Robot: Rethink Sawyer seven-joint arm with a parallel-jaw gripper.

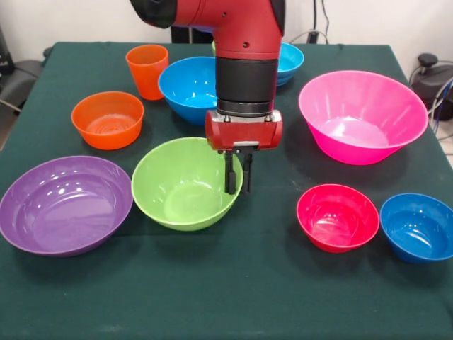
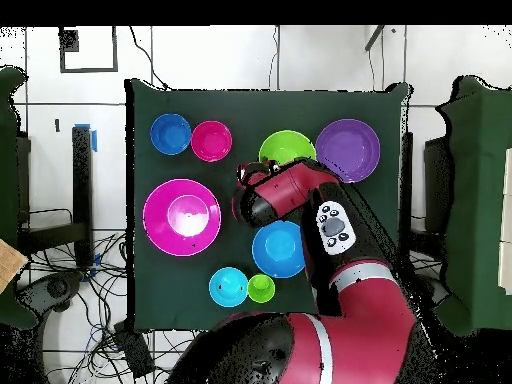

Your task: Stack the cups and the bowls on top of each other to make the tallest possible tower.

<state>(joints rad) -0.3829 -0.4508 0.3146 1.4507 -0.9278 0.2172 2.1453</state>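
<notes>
My gripper (image 1: 238,176) hangs over the right rim of the lime green bowl (image 1: 180,185), one finger inside and one outside, closed narrowly on the rim. The bowl rests on the table. Left of it lies the purple bowl (image 1: 65,204), and behind that the orange bowl (image 1: 107,119) and the orange cup (image 1: 147,69). The large blue bowl (image 1: 187,88) sits behind the gripper. On the right are the pink bowl (image 1: 362,117), the red bowl (image 1: 337,217) and a small blue bowl (image 1: 417,227). Overhead, the light green cup (image 2: 261,288) stands beside another small blue bowl (image 2: 228,287).
Everything stands on a dark green cloth (image 1: 233,297) covering the table. The arm (image 2: 300,190) hides the orange cup and orange bowl in the overhead view. Cables and dark equipment (image 1: 432,78) lie off the table's edges.
</notes>
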